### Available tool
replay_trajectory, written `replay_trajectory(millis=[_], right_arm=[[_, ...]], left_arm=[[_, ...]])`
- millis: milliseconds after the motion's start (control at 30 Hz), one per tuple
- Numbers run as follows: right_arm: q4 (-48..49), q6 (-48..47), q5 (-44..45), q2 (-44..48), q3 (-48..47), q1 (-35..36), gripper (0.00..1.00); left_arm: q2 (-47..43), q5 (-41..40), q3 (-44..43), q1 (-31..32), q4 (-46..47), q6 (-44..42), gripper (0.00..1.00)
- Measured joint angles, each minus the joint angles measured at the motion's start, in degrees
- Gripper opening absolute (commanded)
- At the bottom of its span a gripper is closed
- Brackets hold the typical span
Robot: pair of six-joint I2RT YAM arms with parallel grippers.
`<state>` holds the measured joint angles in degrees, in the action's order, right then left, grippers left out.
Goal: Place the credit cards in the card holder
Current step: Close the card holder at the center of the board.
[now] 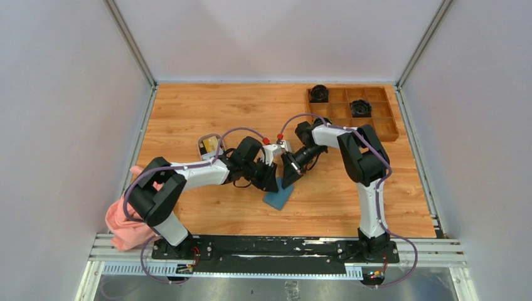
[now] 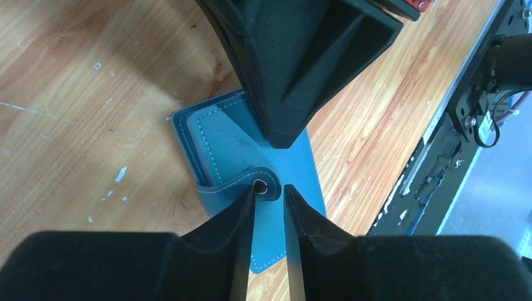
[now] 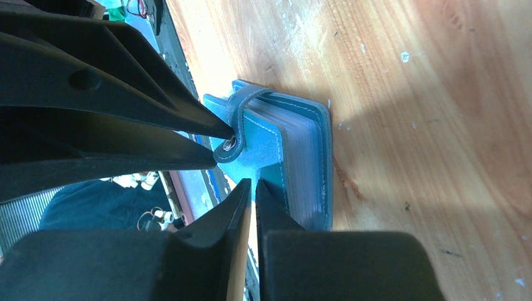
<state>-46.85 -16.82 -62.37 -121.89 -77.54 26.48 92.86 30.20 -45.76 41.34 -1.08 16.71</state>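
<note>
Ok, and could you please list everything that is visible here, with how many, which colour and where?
wallet: one, teal, mid-table, under both arms' tips
cards: count unclear, yellowish, in the dish
dish: one, white, left of the wallet, farther back
tray: one, brown, far right corner
round objects: two, black, in separate tray compartments
cloth: one, pink, near left edge
table: one, light wood
left arm: one, white and black; jaws slightly apart at the snap strap
right arm: one, white and black; jaws shut, tips on the wallet
</note>
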Motion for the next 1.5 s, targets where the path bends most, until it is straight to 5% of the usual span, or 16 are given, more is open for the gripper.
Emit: replay_trajectory(millis=[300, 1500], right_arm=[[-0.1, 0.1, 0.1, 0.0, 0.0, 0.0, 0.1], [-0.1, 0.6, 0.4, -0.2, 0.0, 0.0, 0.1]], left_arm=[[0.8, 2.0, 0.0, -0.2, 1.6, 2.2, 0.38], [5.2, 13.1, 6.1, -7.1, 17.0, 15.3, 0.28]])
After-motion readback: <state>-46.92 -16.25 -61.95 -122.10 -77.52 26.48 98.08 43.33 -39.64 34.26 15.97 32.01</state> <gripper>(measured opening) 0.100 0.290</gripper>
